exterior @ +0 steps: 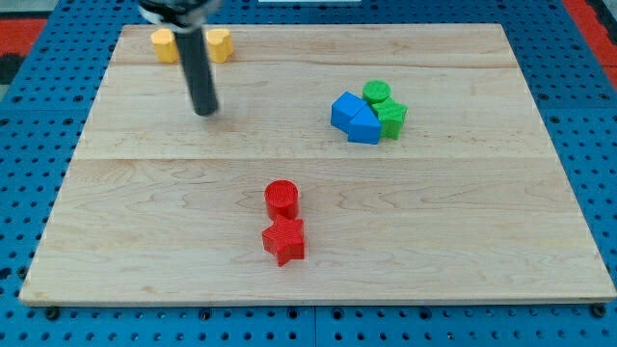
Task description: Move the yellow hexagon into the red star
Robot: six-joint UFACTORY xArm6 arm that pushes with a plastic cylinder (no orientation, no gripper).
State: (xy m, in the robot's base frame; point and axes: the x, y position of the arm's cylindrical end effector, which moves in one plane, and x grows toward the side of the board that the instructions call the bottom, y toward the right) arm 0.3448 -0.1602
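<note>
Currently the yellow hexagon [165,44] sits at 11 o'clock on the board [463,241], well apart from the red star [283,241] at 6 o'clock. My tip [205,111] stands just below it; no pincer is fitted. The push remains undone.

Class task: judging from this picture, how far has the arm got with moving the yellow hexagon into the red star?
Nothing looks done: the yellow hexagon sits at the view's top left, far from the red star. In hand: my tip stands just below the hexagon. Left: the whole push down-right to the star.
</note>
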